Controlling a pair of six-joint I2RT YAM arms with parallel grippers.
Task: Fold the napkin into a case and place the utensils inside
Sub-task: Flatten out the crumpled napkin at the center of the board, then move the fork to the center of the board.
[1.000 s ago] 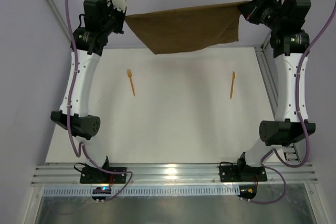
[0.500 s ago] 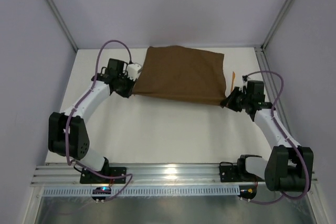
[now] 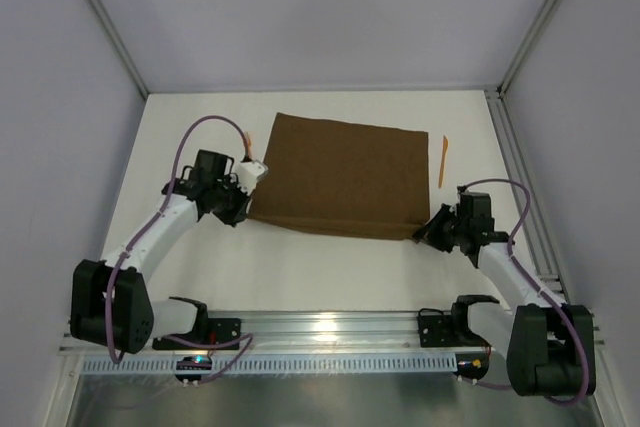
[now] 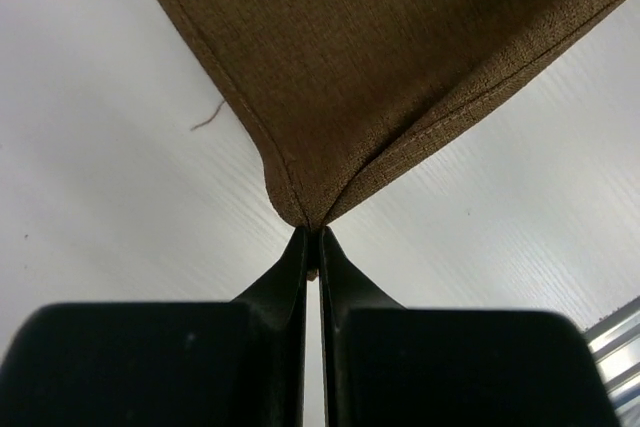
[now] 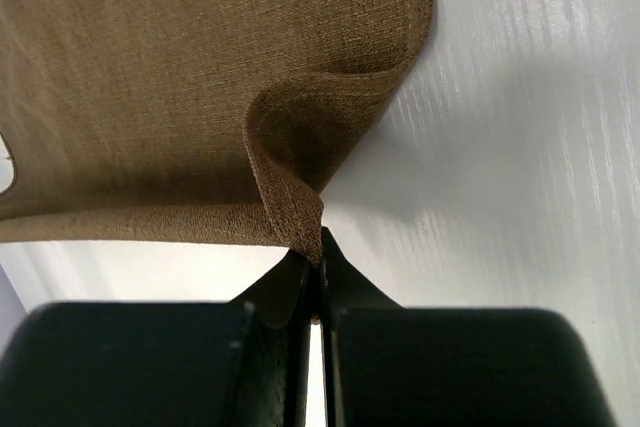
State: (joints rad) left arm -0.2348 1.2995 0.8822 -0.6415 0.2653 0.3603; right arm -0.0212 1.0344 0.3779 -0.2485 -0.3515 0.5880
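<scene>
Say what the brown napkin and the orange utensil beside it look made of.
The napkin: woven cloth, matte; weave and stitched hem show close up, and it folds softly. The utensil: probably plastic, evenly bright orange and thin; too small to judge finish.

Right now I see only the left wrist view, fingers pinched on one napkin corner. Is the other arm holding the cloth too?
Observer: Yes, the right fingers are shut on the napkin at its other near corner.
Operator: Any utensils around?
Observer: One orange utensil lies on the table just past the napkin's right edge; a second one shows partly by the left edge.
Operator: Is the cloth spread out?
Observer: Mostly flat, with its near edge lifted at both pinched corners.
</scene>
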